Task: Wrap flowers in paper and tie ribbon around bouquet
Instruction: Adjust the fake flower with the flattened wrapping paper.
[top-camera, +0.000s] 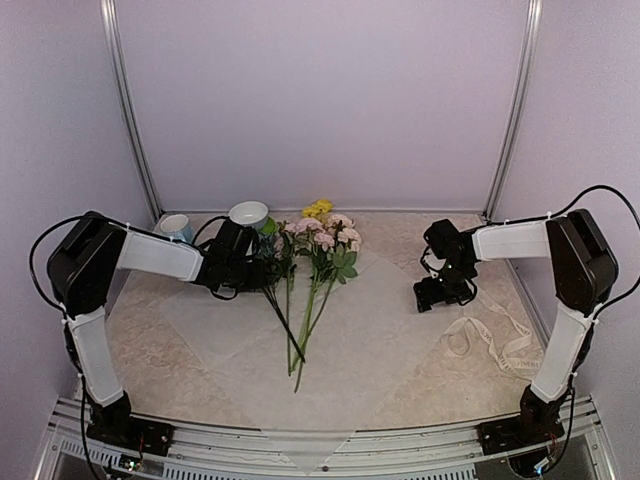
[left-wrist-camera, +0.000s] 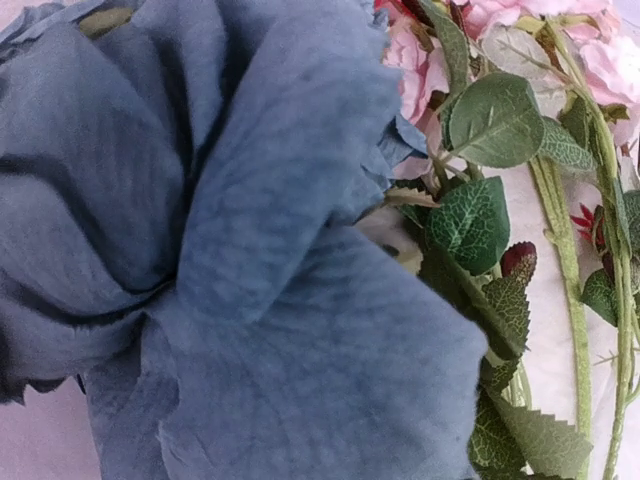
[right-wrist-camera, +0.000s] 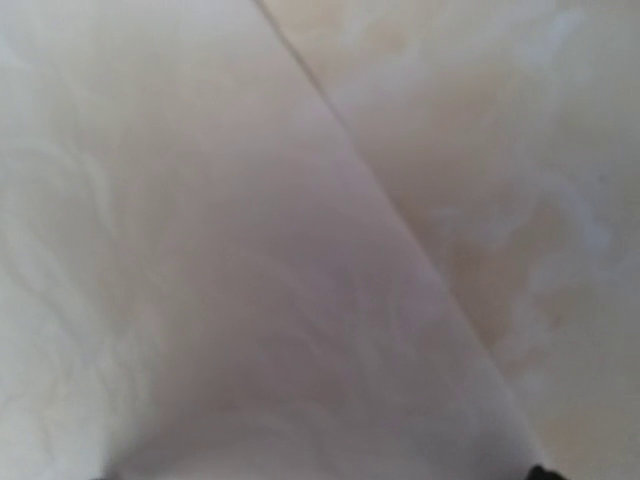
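The flowers (top-camera: 318, 240) lie on the paper (top-camera: 345, 340), blooms to the back and stems (top-camera: 298, 340) toward me. My left gripper (top-camera: 258, 268) is pressed into the bunch's left side. In the left wrist view a blue bloom (left-wrist-camera: 250, 250) covers the jaws, with pink roses (left-wrist-camera: 520, 30) and green leaves (left-wrist-camera: 490, 120) to its right. My right gripper (top-camera: 436, 294) is down on the paper's right corner. In the right wrist view only its two dark tips show, far apart at the bottom edge, over the paper (right-wrist-camera: 230, 300). The ribbon (top-camera: 490, 342) lies loose at the right.
A white and blue cup (top-camera: 176, 228) and a white bowl (top-camera: 248, 213) stand at the back left behind my left arm. The marbled table (right-wrist-camera: 520, 150) shows beyond the paper's edge. Metal posts and lilac walls close off the back and sides.
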